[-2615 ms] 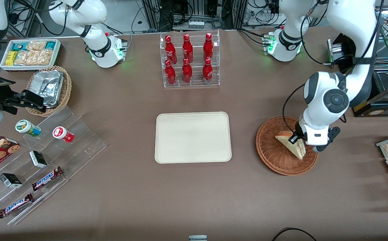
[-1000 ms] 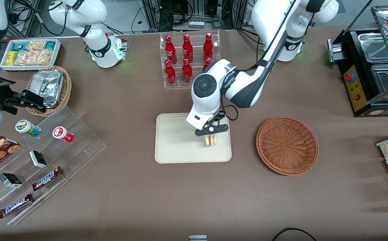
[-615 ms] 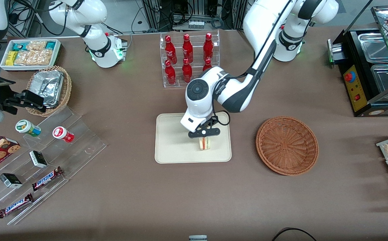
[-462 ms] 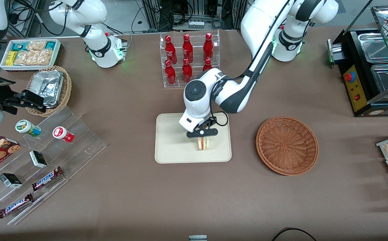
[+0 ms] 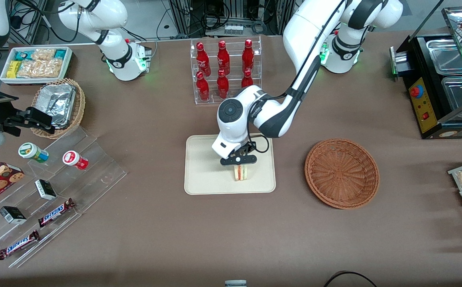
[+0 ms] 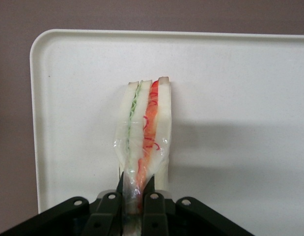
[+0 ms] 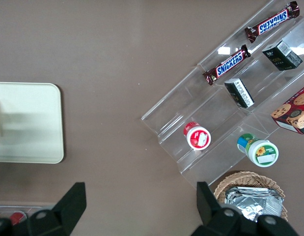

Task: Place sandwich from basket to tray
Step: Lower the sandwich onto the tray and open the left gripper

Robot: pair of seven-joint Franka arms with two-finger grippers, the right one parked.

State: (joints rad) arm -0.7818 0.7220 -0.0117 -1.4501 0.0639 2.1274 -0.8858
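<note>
Over the tray point(image 5: 203, 167), the end effector point(image 5: 239, 162) pinches the sandwich point(image 5: 240, 172) by its narrow end, fingers point(image 6: 152, 206) clamped on the bread so the wedge hangs on edge, filling stripes showing. The lower edge looks close to or touching the tray; I cannot tell which. Toward the working arm's end of the surface point(image 5: 231, 239), the basket point(image 5: 342, 173) sits vacated, so only the release seems left.

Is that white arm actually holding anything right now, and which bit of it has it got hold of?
Yes. The gripper, over the tray, has its jaws shut on one end of the sandwich, pinching the bread slices from both sides.
</note>
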